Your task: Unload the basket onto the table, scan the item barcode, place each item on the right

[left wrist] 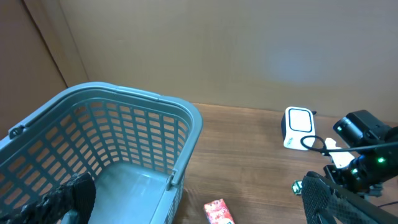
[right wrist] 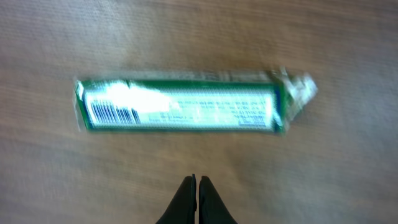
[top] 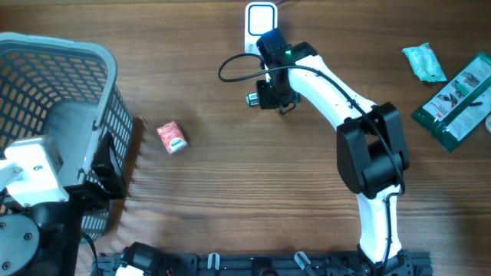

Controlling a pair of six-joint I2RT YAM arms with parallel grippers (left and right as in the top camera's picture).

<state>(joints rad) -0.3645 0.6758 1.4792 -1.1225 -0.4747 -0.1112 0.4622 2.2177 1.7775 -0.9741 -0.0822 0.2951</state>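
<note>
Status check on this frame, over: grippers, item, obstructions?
Left gripper open, by grey-blue plastic basket. Right gripper shut, empty. Green-and-white sealed packet flat on wooden table, barcode up, unheld. Small red packet off to left, no obstruction.

Overhead: looks straight down on the whole surface [top: 230, 192]. Left wrist: oblique, looks across the basket [left wrist: 137, 130] toward the scanner [left wrist: 298, 124], both shared with overhead. Right wrist: close, facing straight down.

Right hand [top: 270, 96] near white scanner [top: 259, 19], red packet [top: 172, 138]
</note>
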